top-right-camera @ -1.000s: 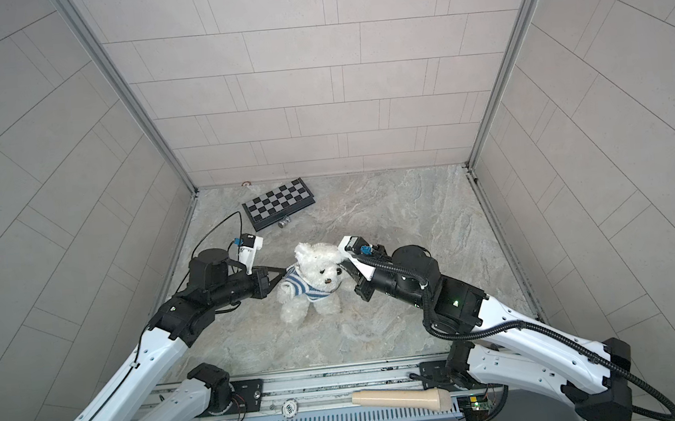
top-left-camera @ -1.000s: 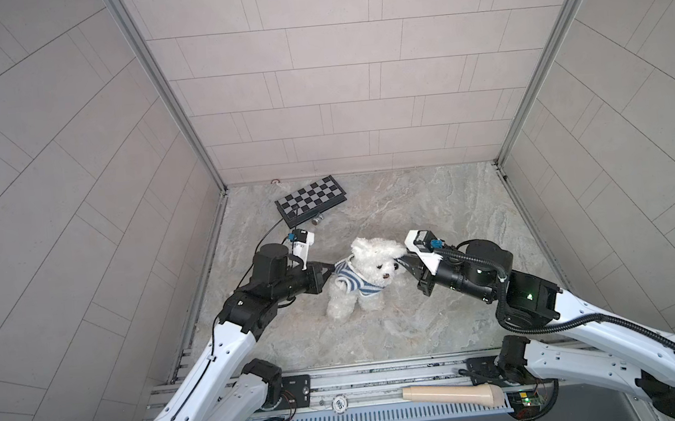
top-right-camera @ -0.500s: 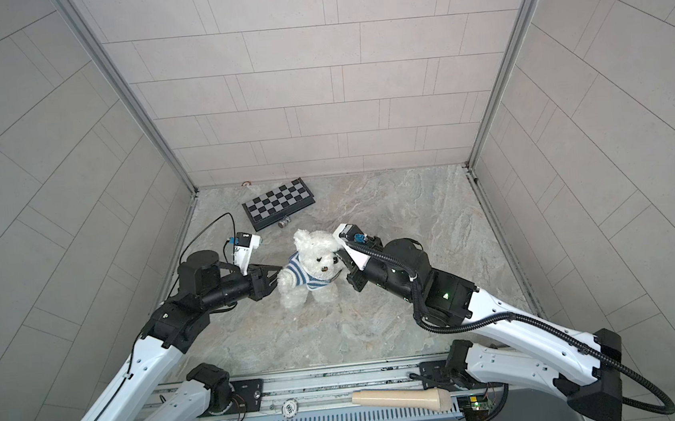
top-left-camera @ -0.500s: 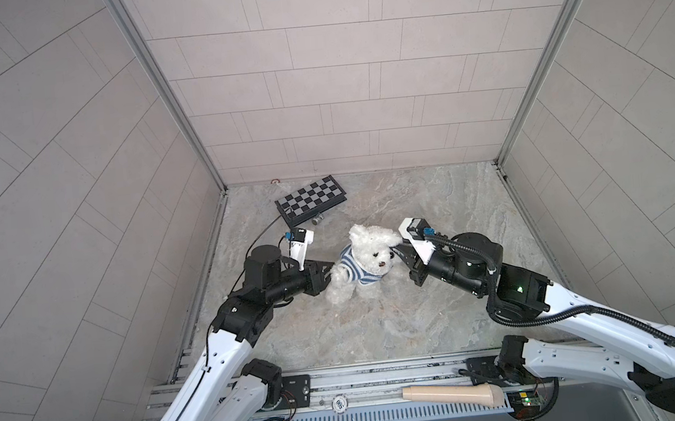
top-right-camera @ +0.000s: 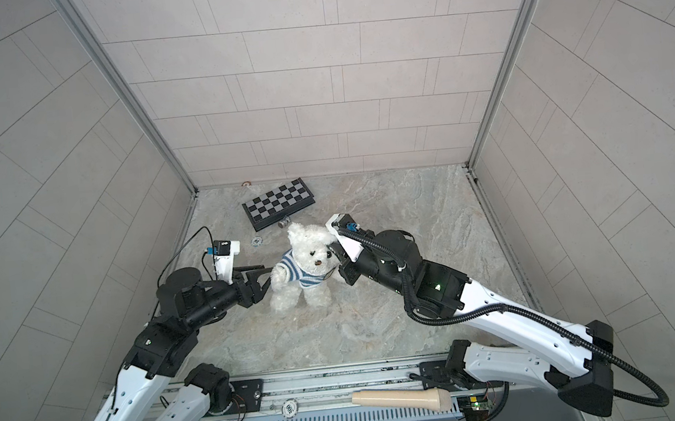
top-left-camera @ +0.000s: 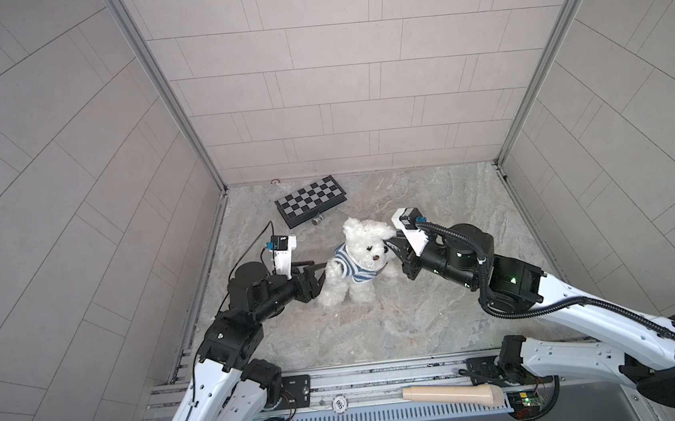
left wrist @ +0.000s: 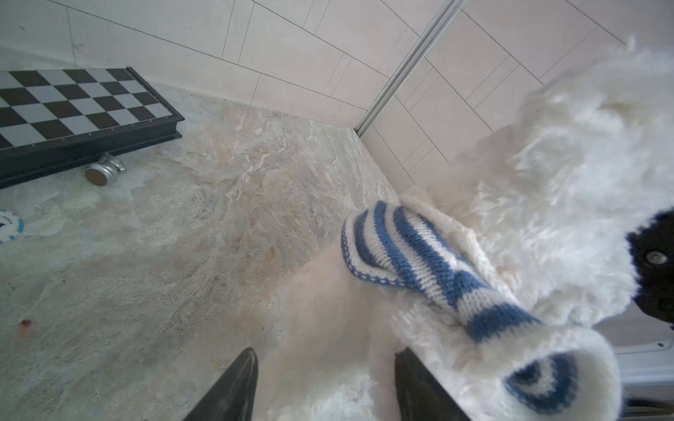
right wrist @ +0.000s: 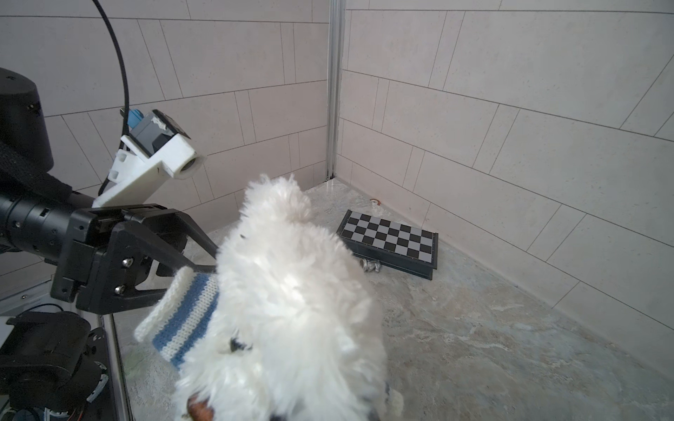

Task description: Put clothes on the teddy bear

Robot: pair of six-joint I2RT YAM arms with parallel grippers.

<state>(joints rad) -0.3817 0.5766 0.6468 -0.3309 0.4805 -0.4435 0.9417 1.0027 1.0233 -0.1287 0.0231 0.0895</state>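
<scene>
One shirt is all this job needs, and it looks almost fully on. The teddy bear (top-left-camera: 362, 255) stands upright on its hind legs near the middle of the bench (top-left-camera: 432, 211), with the blue-and-white striped shirt (top-left-camera: 351, 268) round its chest. In the left wrist view the sleeve (left wrist: 401, 248) sits bunched on the arm nearest my left claw (top-left-camera: 320, 273), with white fur showing past the cuff. The bear's other arm is hidden from me, so I judge that checking that side and straightening the knit are what remain.

My left claw hangs wide apart just beside the sleeved arm, holding nothing. My right claw (top-left-camera: 393, 250) is pinched tight at the side of the bear's head, apparently gripping fur and propping the bear upright. Behind the bear lie a chessboard (top-left-camera: 310, 200) and a toppled chess piece (top-left-camera: 318, 220).
</scene>
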